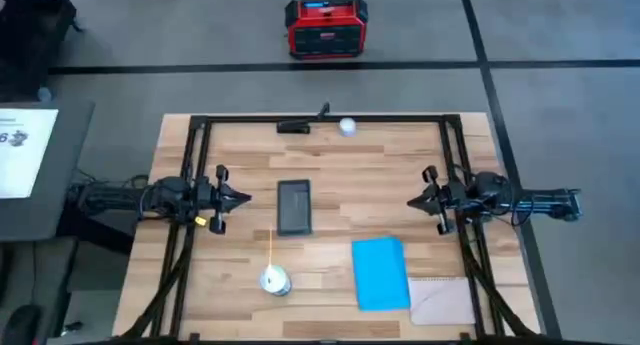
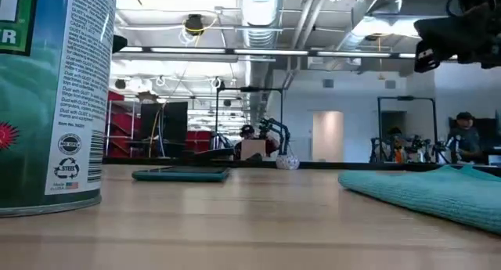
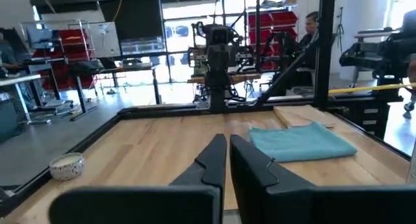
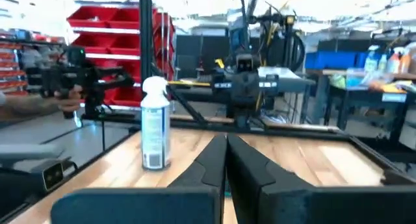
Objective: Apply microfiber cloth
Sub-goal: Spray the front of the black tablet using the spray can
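Note:
The sky-blue microfiber cloth point(image 1: 381, 273) lies flat on the wooden table near its front edge, right of centre; it also shows in the left wrist view point(image 3: 302, 143) and the low view point(image 2: 430, 188). A dark tablet point(image 1: 294, 207) lies flat at the table's middle. My left gripper point(image 1: 240, 197) hangs shut left of the tablet, its fingers point(image 3: 218, 160) pointing toward the table's right. My right gripper point(image 1: 415, 200) hangs shut right of the tablet and beyond the cloth, its fingers point(image 4: 211, 162) pointing toward the table's left. Neither touches anything.
A spray can point(image 1: 275, 280) stands near the front edge, left of the cloth. A pale beige sheet point(image 1: 440, 303) lies at the cloth's right front corner. A small white round object point(image 1: 347, 126) and a black bar point(image 1: 293, 126) sit at the far edge. A black frame point(image 1: 190, 165) borders the table.

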Robot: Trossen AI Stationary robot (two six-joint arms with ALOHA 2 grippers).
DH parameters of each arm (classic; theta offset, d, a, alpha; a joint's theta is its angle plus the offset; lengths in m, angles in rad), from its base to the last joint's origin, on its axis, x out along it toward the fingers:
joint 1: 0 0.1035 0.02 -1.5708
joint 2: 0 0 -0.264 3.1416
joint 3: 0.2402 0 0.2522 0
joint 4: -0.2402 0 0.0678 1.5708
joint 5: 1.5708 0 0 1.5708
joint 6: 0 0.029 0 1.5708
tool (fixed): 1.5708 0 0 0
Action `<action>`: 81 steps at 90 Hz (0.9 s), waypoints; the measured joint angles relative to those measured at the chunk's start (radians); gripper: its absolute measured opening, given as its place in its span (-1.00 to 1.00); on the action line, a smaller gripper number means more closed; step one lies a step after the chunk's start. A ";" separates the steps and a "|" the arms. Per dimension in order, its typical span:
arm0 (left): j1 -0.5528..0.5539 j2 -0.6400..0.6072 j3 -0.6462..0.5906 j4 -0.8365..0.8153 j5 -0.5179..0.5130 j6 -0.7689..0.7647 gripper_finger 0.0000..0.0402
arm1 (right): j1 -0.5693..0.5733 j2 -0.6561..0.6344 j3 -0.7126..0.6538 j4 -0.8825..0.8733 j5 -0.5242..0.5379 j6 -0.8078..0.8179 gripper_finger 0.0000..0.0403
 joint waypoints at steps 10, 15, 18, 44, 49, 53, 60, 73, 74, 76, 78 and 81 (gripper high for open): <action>0.000 0.002 0.000 -0.015 -0.007 -0.024 -1.00 | 0.000 0.000 0.005 0.052 0.001 -0.002 -1.00; 0.000 0.008 0.000 -0.016 -0.007 -0.029 -1.00 | 0.001 0.000 0.009 0.073 0.000 -0.003 -1.00; 0.000 0.011 0.000 -0.016 -0.007 -0.029 -1.00 | 0.002 0.000 0.010 0.093 -0.001 -0.003 -1.00; 0.000 0.045 0.000 -0.017 -0.016 -0.031 -1.00 | -0.001 0.006 0.015 0.144 0.025 -0.003 -1.00; 0.000 0.052 0.000 -0.017 -0.021 -0.031 -1.00 | -0.001 0.026 0.015 0.138 0.059 -0.003 -1.00; 0.000 0.059 0.000 -0.015 -0.024 -0.031 -1.00 | -0.001 0.049 0.015 0.134 0.085 -0.003 -1.00; 0.000 0.072 0.000 -0.008 -0.032 -0.034 -1.00 | -0.002 0.106 0.015 0.147 0.111 -0.004 -1.00; 0.000 0.082 0.000 -0.002 -0.058 -0.046 -1.00 | -0.021 0.250 0.016 0.254 0.139 -0.003 -1.00; 0.000 0.082 0.000 -0.002 -0.061 -0.046 -1.00 | -0.022 0.263 0.016 0.266 0.138 -0.003 -1.00; 0.000 0.083 0.000 -0.002 -0.066 -0.046 -1.00 | -0.027 0.289 0.017 0.291 0.138 -0.004 -1.00; 0.000 0.084 0.000 -0.002 -0.067 -0.046 -1.00 | -0.031 0.318 0.020 0.308 0.138 -0.004 -1.00; 0.000 0.083 0.000 -0.002 -0.067 -0.046 -1.00 | -0.038 0.361 0.032 0.319 0.138 -0.004 -1.00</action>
